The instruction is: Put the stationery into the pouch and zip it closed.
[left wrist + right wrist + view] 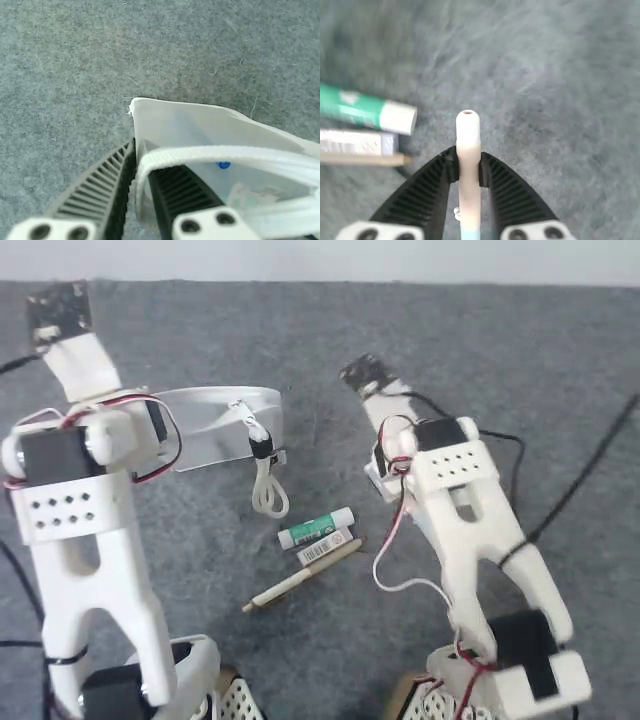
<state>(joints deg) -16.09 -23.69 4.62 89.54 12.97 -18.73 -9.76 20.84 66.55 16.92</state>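
- Pencil [300, 582], labelled stick [325, 547], glue stick [316, 528]: lying close together on the grey mat [560, 360] between the arms; not yet loaded
- Right gripper [468, 161]: clamped on a white pen [468, 125] beside the glue stick; probably bound for the pouch
- Left gripper [138, 154]: pinched on the rim of the pouch [200, 130], probably to steady its mouth; the pouch lies beyond the stationery

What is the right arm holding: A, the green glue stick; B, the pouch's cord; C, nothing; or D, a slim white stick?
D: the right gripper is shut on the slim white stick, while the green glue stick lies apart from it.
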